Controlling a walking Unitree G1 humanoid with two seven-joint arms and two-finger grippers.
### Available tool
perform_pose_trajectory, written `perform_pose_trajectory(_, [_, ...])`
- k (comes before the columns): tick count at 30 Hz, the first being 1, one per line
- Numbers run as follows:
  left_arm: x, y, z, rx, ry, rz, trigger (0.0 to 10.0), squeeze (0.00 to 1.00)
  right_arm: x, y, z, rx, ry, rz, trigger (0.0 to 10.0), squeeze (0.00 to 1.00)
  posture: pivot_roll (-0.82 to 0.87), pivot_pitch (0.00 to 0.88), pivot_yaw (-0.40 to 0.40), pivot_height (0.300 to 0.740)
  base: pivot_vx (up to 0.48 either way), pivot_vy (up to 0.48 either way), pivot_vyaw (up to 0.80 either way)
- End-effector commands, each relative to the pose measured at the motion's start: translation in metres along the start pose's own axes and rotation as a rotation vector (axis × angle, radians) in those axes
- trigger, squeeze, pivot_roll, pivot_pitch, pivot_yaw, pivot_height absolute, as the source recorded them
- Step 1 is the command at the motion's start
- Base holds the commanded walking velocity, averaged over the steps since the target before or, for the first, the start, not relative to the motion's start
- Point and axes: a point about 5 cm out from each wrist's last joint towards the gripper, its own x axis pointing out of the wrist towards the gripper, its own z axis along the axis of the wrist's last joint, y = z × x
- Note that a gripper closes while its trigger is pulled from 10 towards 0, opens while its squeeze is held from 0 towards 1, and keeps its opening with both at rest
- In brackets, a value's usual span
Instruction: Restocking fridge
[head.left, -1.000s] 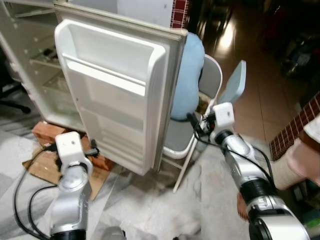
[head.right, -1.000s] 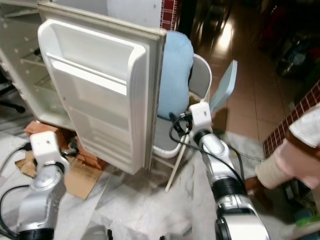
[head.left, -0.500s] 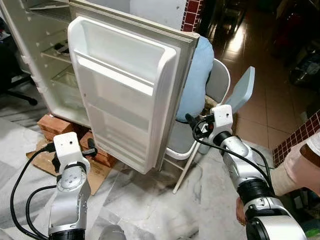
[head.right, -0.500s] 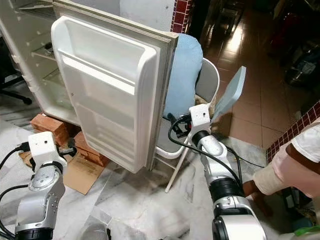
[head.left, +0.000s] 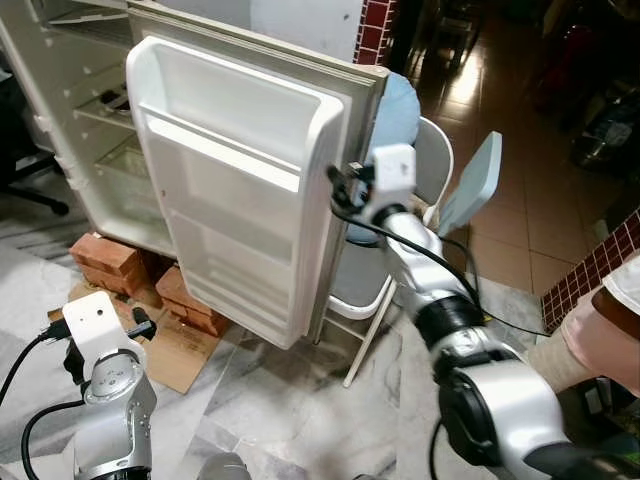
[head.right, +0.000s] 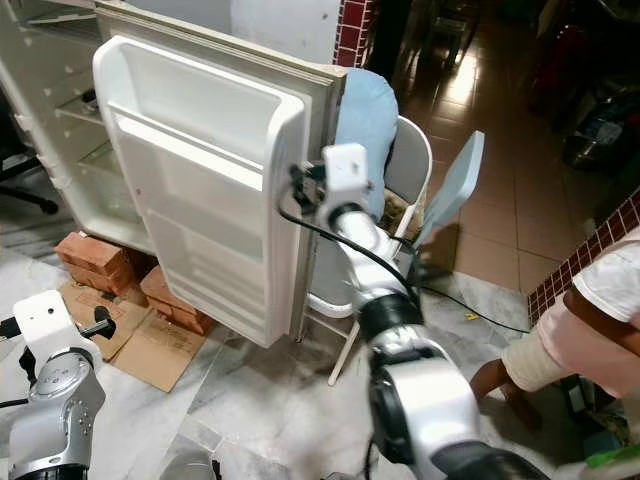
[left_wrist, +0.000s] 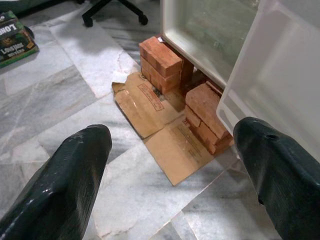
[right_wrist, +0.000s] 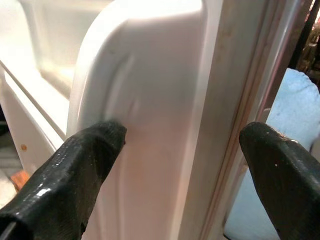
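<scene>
the fridge door (head.left: 240, 190) stood swung wide, its shelves bare. the right gripper (right_wrist: 170, 165) was at the door's outer edge, fingers spread on either side of it, clamping nothing. the left gripper (left_wrist: 175, 175) hung low and open above the bricks (left_wrist: 162, 62). a hard push might have slammed the door or rocked the fridge (head.left: 70, 110) on those bricks.

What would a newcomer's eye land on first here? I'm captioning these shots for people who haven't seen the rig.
The wide-open white fridge door, its shelves bare, stands in the middle. The right tool is raised at the door's free edge, fingers open on either side of it. Behind the door a folding chair holds a pale blue cushion, and the fridge rests on red bricks over flattened cardboard, with the left tool open low above the floor.
</scene>
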Motion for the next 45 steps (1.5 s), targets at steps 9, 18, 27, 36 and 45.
perform_pose_trajectory(9, [-0.006,-0.015,0.005,0.004,-0.038,-0.071,10.0,0.0,-0.019,0.083,0.035,0.262,-0.118,0.682,10.0,0.0,0.15,0.0,-0.116,0.74,0.0,0.0,0.0])
perform_pose_trajectory(18, [-0.002,-0.014,0.004,0.017,-0.03,-0.087,10.0,0.0,-0.086,0.026,-0.016,0.233,0.119,0.984,10.0,0.0,0.12,0.0,-0.09,0.74,0.0,0.0,0.0])
perform_pose_trajectory(27, [0.0,-0.015,0.004,0.045,-0.044,-0.112,10.0,0.0,-0.101,-0.064,-0.086,-0.252,0.497,0.531,10.0,0.0,0.11,0.0,-0.08,0.74,0.0,0.0,0.0])
perform_pose_trajectory(36, [-0.002,-0.014,0.004,0.049,-0.072,-0.141,10.0,0.0,-0.093,-0.064,-0.081,-0.232,0.409,0.341,10.0,0.0,0.11,0.0,-0.082,0.74,0.245,0.0,0.0])
perform_pose_trajectory(45, [-0.001,-0.019,0.004,0.036,-0.067,-0.148,10.0,0.0,-0.086,-0.063,-0.071,-0.25,0.325,0.27,10.0,0.0,0.1,0.0,-0.083,0.74,0.421,0.117,0.0])
